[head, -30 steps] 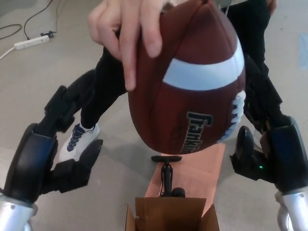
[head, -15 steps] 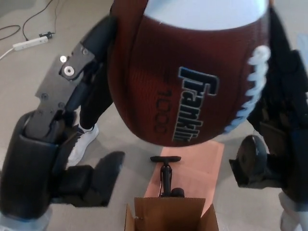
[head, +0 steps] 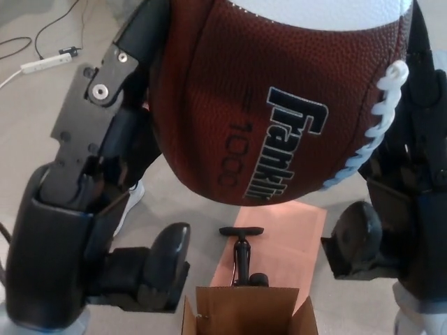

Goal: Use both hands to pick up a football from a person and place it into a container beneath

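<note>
Head view shows the brown pebbled leather football (head: 279, 105) clamped between left hand (head: 105, 174) and right hand (head: 408, 181), high above the open cardboard box (head: 248, 310); lower evenly, keeping inward squeeze.

This looks like a lab or workshop space: a bare grey concrete floor (head: 174, 202), a white power strip (head: 43, 63) with loose cables (head: 49, 21) trailing across it, and an open cardboard box (head: 246, 310) standing on the floor.

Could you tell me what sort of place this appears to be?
Probably an indoor lab or workshop: bare grey floor, a power strip with loose cables, and an open cardboard box beside a small black pump.
</note>
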